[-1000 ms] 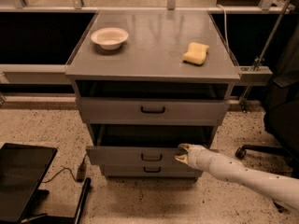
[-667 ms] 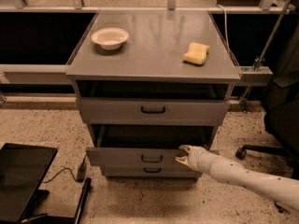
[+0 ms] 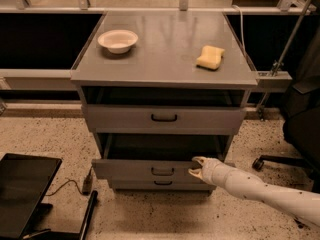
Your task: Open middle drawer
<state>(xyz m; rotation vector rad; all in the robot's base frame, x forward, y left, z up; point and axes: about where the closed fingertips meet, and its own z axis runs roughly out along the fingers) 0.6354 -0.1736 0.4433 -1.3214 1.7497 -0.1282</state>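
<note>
From my screen I saw the middle drawer [image 3: 125, 169] of the grey cabinet [image 3: 165, 69] standing partly out, its front further forward than the top drawer [image 3: 115, 118] above it and the low bottom drawer [image 3: 130, 185] just under it. A dark gap was open behind its front. The gripper [image 3: 196, 166] was at the right part of this front, beside the small black handle [image 3: 162, 171] and not on it. Its two fingers were spread apart, one at the upper edge of the front and one lower on the face, and I could see nothing held between them. I could not tell if they really touched the metal. The white arm [image 3: 260, 190] came in from the lower right, low over the speckled floor [image 3: 150, 214]. On the cabinet top a white bowl [image 3: 118, 40] stood at the left and a yellow sponge [image 3: 210, 57] lay at the right, well apart from each other and far above the gripper. To the right of the arm was a black office chair [image 3: 302, 129], and its wheel [image 3: 257, 163] was near the cabinet's corner. At the lower left a flat black panel [image 3: 25, 194] lay on the floor, with a thin cable [image 3: 65, 186] and a black rod [image 3: 87, 214] beside it. Directly before the drawers the floor was bare, so there was room for the drawer front there, and the chair narrowed the right side.
</note>
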